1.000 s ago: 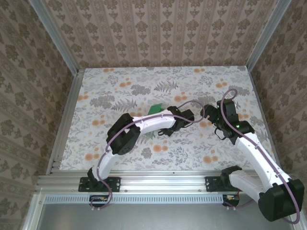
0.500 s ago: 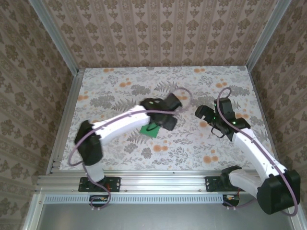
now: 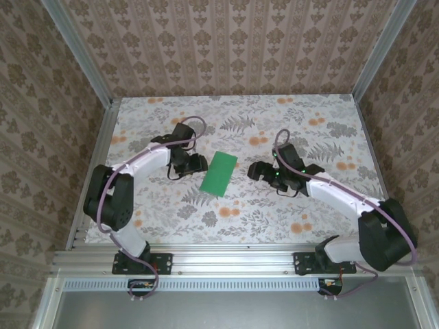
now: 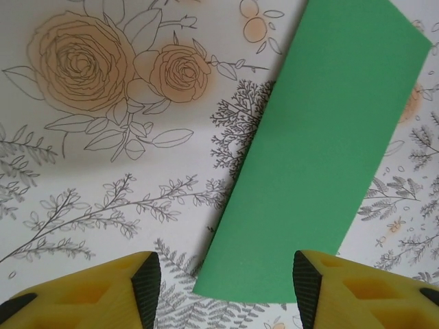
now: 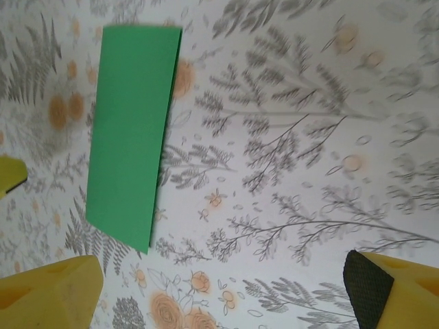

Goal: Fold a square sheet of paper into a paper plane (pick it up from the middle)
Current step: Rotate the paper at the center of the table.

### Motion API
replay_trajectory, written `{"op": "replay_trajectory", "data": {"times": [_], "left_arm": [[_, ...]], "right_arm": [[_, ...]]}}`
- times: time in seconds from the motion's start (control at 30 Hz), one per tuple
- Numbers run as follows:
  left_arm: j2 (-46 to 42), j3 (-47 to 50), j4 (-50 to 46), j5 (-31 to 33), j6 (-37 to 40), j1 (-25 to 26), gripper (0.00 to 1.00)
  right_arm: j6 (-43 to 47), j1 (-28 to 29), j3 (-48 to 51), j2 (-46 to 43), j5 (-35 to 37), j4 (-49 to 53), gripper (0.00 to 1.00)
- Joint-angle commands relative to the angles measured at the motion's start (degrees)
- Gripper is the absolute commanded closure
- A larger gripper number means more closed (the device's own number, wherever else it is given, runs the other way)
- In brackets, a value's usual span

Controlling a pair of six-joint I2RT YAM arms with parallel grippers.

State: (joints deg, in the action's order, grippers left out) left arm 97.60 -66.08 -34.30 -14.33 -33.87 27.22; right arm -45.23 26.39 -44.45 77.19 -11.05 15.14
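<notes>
Currently, one green sheet of paper (image 3: 219,173) lies flat on the worktop (image 3: 309,212), close to its middle and roughly midway between the far and near edges. It shows as a long, narrow rectangle. Its long axis runs slantwise, with one short end toward the far right corner and the other toward the near left corner. All four of its edges are clear of the grippers.

Two arms are in place, each with one gripper. The left gripper (image 3: 197,164) sits low just beside the sheet's left long edge. Its jaws are spread and hold nothing. In the left wrist view, one short end of the sheet lies just ahead of the two yellow fingertips (image 4: 140,284).

The right gripper (image 3: 255,171) stands near the sheet's right long edge, with a strip of bare worktop between them. Its jaws are spread wide and hold nothing. In the right wrist view, its two fingertips (image 5: 374,284) sit at the bottom corners, and the sheet lies ahead toward the left.

Open worktop extends from the sheet to the far edge and to the near edge. Both far corners are unoccupied. Patterned walls (image 3: 226,48) close the far, left and right edges, and a metal rail (image 3: 226,257) runs along the near edge.
</notes>
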Motion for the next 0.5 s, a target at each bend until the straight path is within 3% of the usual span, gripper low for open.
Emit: {"op": "replay_trajectory", "data": {"times": [0.0, 0.47], "left_arm": [[1.5, 1.2, 2.4, -4.5, -1.9, 0.6, 0.42], [6.5, 1.0, -1.3, -0.6, -2.1, 7.5, 0.38]], "right_arm": [[-2.0, 1.5, -2.3, 2.1, -1.4, -2.2, 0.07], [-0.9, 2.0, -4.6, 6.0, -0.8, -0.2, 0.08]]}}
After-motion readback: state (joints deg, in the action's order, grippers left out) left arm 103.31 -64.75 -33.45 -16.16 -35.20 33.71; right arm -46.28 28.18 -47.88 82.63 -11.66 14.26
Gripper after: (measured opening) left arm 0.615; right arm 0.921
